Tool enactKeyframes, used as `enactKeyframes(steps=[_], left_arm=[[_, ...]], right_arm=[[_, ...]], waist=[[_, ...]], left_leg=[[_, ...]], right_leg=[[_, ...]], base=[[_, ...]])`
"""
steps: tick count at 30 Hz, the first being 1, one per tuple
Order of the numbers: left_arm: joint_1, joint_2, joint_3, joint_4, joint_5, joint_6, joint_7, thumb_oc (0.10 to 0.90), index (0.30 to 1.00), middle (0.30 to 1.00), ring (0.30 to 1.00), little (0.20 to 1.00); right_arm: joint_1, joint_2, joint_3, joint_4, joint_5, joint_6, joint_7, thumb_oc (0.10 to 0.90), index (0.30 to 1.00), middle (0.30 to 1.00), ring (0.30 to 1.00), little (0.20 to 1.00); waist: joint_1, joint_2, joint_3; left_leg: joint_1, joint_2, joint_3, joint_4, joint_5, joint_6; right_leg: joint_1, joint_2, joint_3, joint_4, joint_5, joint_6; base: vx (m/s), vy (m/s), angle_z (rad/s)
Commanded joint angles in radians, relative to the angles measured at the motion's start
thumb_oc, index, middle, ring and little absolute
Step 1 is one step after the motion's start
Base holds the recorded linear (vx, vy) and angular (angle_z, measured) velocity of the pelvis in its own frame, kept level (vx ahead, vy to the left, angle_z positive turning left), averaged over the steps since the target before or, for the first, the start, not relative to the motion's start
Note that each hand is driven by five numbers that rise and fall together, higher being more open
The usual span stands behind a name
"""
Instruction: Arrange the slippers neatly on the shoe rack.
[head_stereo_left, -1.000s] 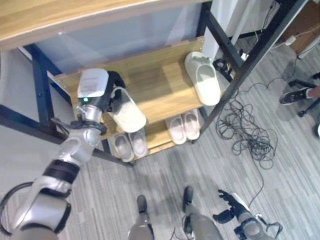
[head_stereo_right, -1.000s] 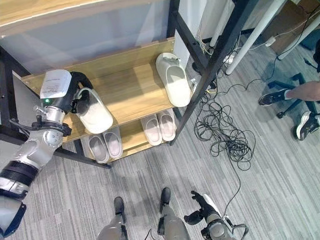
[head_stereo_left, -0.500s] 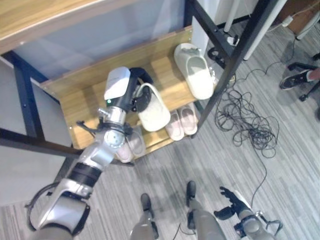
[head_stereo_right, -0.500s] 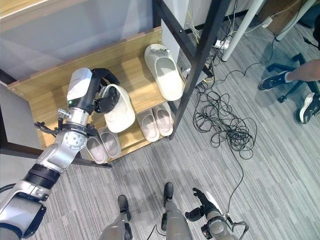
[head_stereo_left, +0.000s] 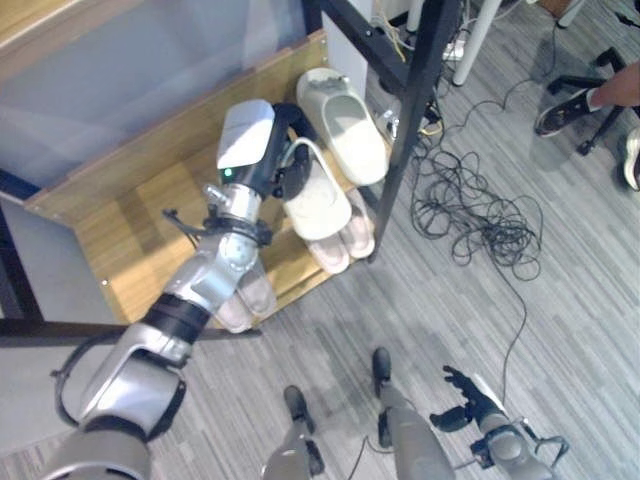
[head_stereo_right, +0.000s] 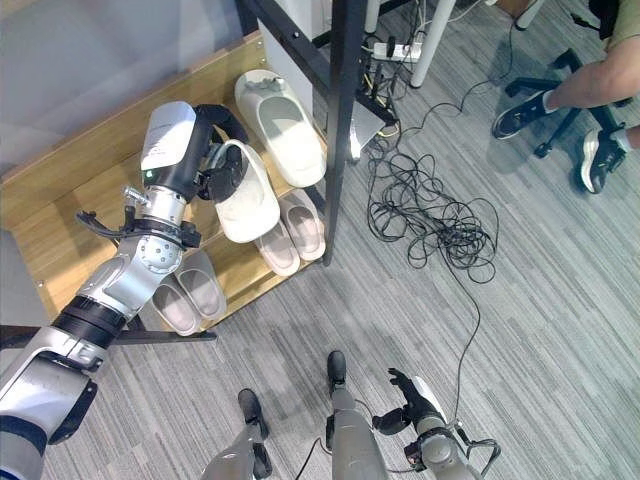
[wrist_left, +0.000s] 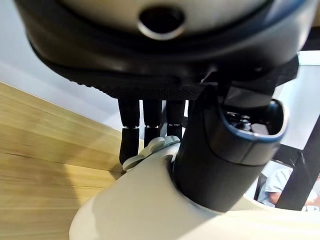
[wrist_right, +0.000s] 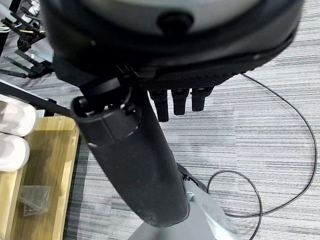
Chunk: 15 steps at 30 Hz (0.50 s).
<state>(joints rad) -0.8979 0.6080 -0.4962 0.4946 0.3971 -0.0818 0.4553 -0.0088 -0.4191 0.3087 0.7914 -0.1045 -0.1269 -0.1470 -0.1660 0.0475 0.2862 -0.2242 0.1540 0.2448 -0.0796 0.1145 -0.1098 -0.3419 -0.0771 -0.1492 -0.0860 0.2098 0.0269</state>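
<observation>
Grey wood-grain plank floor (head_stereo_right: 560, 330); black metal frame post (head_stereo_right: 340, 120) w/ white table legs (head_stereo_left: 478, 35) behind; tangled black cables (head_stereo_right: 435, 225) on floor nr post; power strip (head_stereo_right: 392, 50) by wall; seated person's legs (head_stereo_right: 560, 95) at far right edge; pale grey wall (head_stereo_left: 120, 70) at back.

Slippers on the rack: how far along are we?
Done: one cream slipper lies on the upper shelf, and two pairs sit on the lower shelf. In hand: the left hand grips the second cream slipper above the shelf, next to its mate. Left: set it down alongside that one. The right hand hangs low by the floor, fingers relaxed.
</observation>
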Motion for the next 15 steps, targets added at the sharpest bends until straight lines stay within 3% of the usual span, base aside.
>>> enactKeyframes(steps=[1, 15], left_arm=[[-0.152, 0.049, 0.021, 0.082, 0.017, 0.008, 0.085, 0.400, 0.300, 0.300, 0.300, 0.300], [-0.264, 0.147, -0.038, 0.219, 0.054, 0.054, 0.118, 0.400, 0.300, 0.300, 0.300, 0.300]], right_arm=[[0.020, -0.058, 0.012, -0.016, 0.042, -0.037, -0.035, 0.800, 0.900, 0.900, 0.900, 0.900], [0.014, -0.063, 0.028, -0.019, 0.061, -0.057, -0.034, 0.800, 0.900, 0.900, 0.900, 0.900]], waist=[[-0.012, -0.018, -0.066], [-0.029, -0.035, -0.069]], left_leg=[[-0.028, 0.053, 0.001, -0.008, -0.025, -0.037], [-0.035, 0.062, 0.009, -0.008, -0.036, -0.044]], right_leg=[[-0.020, -0.079, 0.030, 0.106, -0.176, 0.113], [-0.049, -0.060, 0.048, 0.099, -0.171, 0.117]], base=[[0.01, -0.011, -0.06], [0.02, -0.004, -0.06]])
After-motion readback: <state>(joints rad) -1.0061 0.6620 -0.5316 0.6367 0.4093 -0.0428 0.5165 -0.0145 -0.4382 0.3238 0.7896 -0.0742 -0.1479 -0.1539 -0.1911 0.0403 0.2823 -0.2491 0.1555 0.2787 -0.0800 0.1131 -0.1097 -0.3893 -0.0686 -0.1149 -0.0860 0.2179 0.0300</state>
